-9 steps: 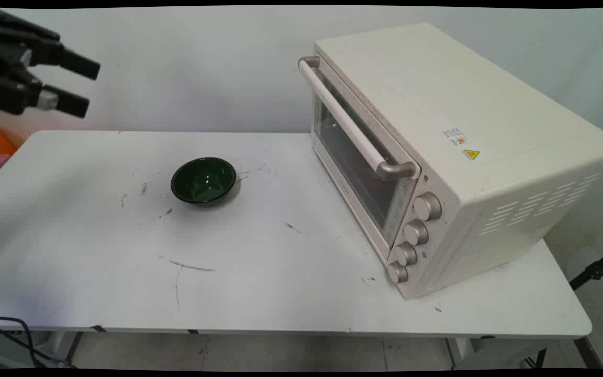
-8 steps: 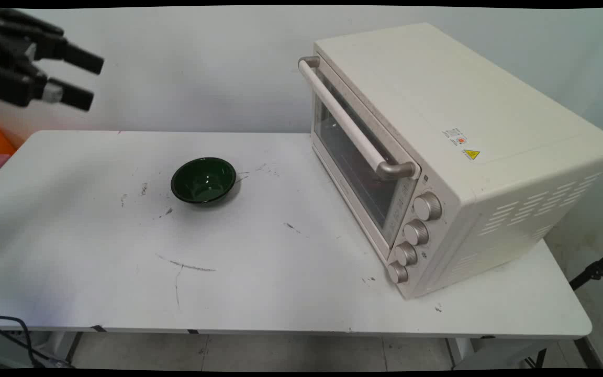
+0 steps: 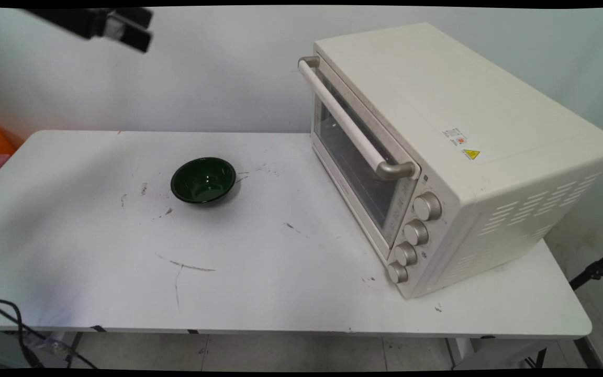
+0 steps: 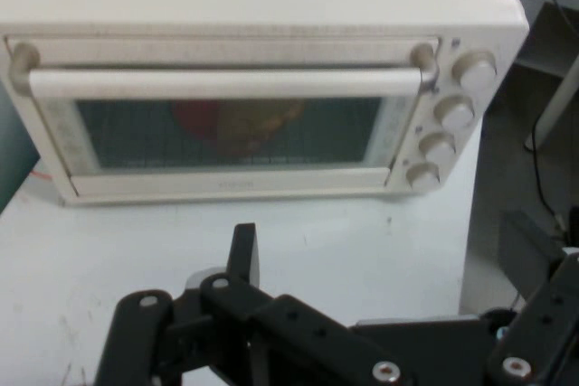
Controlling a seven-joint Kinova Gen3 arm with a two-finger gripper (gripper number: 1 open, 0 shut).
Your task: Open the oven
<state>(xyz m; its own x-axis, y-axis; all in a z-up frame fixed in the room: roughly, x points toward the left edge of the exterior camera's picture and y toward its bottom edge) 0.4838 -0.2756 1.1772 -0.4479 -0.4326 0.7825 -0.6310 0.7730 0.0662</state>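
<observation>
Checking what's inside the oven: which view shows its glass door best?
Hand view: it faces the oven door squarely, with reddish and yellowish shapes visible behind the glass. The main view shows the door at a steep angle, its inside dark. The gripper hangs high, open.

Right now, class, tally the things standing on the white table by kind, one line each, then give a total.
Bowls: 1, the dark green bowl, empty.
Ovens: 1, the cream toaster oven, door shut.
Total: 2 on the table.
</observation>
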